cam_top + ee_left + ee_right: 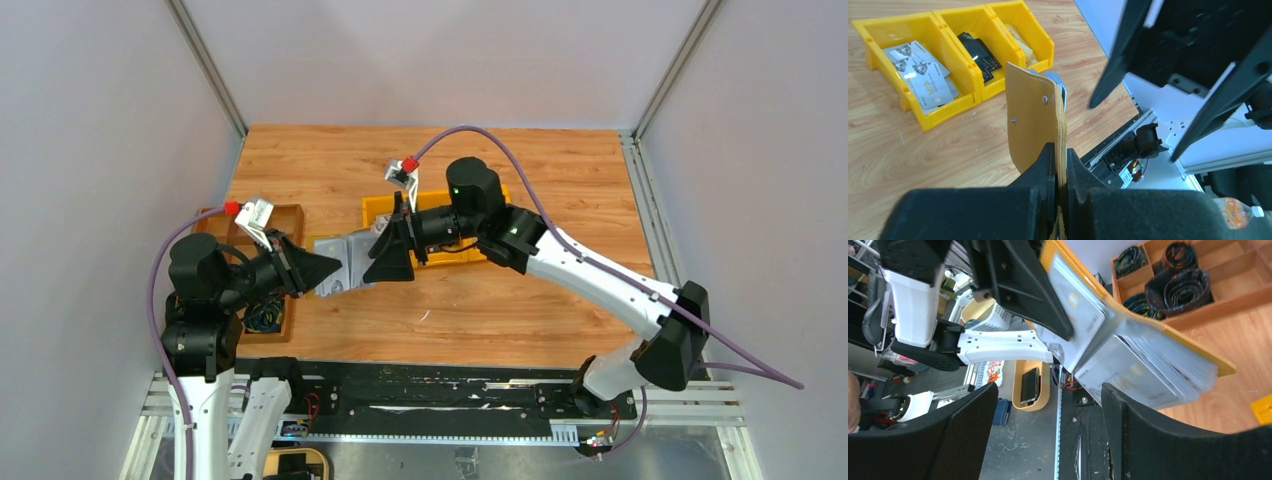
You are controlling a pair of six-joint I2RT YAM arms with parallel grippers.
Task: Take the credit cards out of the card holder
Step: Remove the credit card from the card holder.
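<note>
The mustard-yellow card holder (1030,115) is held above the table, and my left gripper (1060,152) is shut on its left edge. From above, the holder (345,262) hangs between the two grippers, with the left gripper (333,270) at its left side. In the right wrist view it is spread open (1220,367), showing grey pockets with silver credit cards (1133,372) in them. My right gripper (1048,390) is open with nothing between its fingers, one finger (1128,425) just under the cards. It faces the holder from the right (378,245).
A row of yellow bins (943,112) (375,210) with loose cards lies on the wooden table behind the holder, partly under the right arm. A brown compartment tray (292,212) with coiled dark items (1178,287) sits at the left.
</note>
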